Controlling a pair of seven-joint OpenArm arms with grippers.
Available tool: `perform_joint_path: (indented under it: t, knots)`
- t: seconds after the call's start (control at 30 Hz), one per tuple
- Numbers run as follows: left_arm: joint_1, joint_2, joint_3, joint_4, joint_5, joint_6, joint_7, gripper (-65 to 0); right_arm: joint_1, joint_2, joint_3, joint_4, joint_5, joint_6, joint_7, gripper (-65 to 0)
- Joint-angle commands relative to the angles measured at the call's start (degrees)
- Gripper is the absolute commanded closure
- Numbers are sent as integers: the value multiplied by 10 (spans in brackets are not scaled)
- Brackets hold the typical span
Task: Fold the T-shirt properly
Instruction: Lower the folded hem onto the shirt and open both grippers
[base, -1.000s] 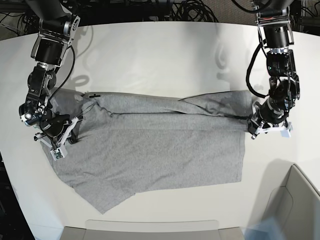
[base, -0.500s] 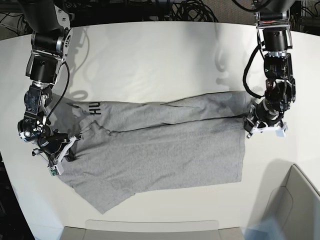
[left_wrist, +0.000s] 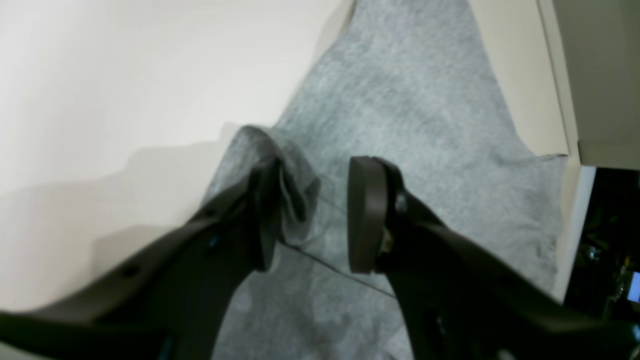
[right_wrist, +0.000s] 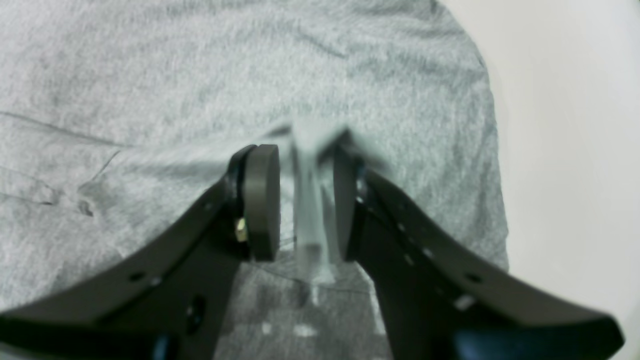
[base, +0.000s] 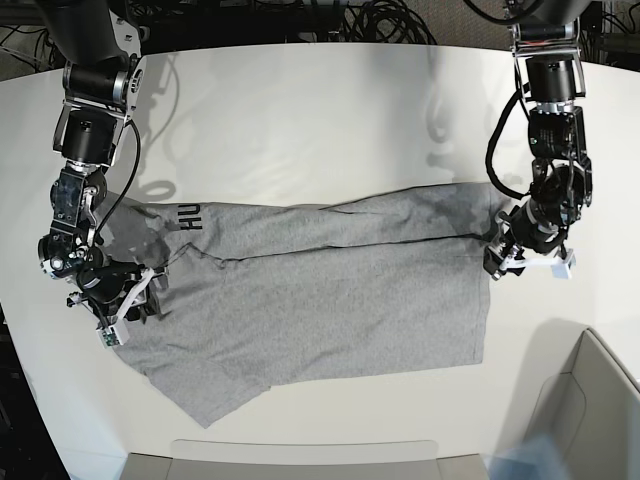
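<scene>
Base view shows the white table (base: 320, 120) with the T-shirt (base: 330, 300) spread across its middle, long axis running side to side between the two arms, so each arm sits at one end of the garment and neither has to reach. On the view's right, the left gripper (base: 505, 258) hangs at the shirt's edge where a folded band of cloth runs in from the far side; on the view's left, the right gripper (base: 135, 300) sits over the opposite edge, near a strip of black lettering (base: 190, 216). From the left wrist, the left gripper (left_wrist: 312, 215) has its jaws parted, a bunched fold of grey cloth lying against one pad, apparently not pinched. From the right wrist, the right gripper (right_wrist: 305, 205) likewise stands apart, with a blurred ridge of cloth between the pads. Heather-grey fabric, softly creased, lower hem slanting.
</scene>
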Motion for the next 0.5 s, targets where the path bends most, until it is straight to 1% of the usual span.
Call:
perform_joint_path:
  t: [0.0,0.2,0.23,0.3,0.37,0.47]
  knots:
    - [-12,-9,-5,12,-8,0,-2,-229,18,8,3,13,10,-1,14,-196]
    - [-10,-10,-6,13,-9,0,-1,-229,0,19,4,68,11,-1,12,-195]
    - [-10,-10,-6,14,-9,0,-1,-229,-7,19,5,83,11,-1,2,-195]
    - [-3,-10,-6,29,-9,0,-1,-229,-28,20,20,126,12,-1,-38,-195]
    - [17,-10,-6,54,-8,0,11,-229,-56,16,67,177,14,-1,-83,-195]
    - [34,-10,-6,80,-8,0,18,-229,-114,11,127,236,63,-1,-125,-195]
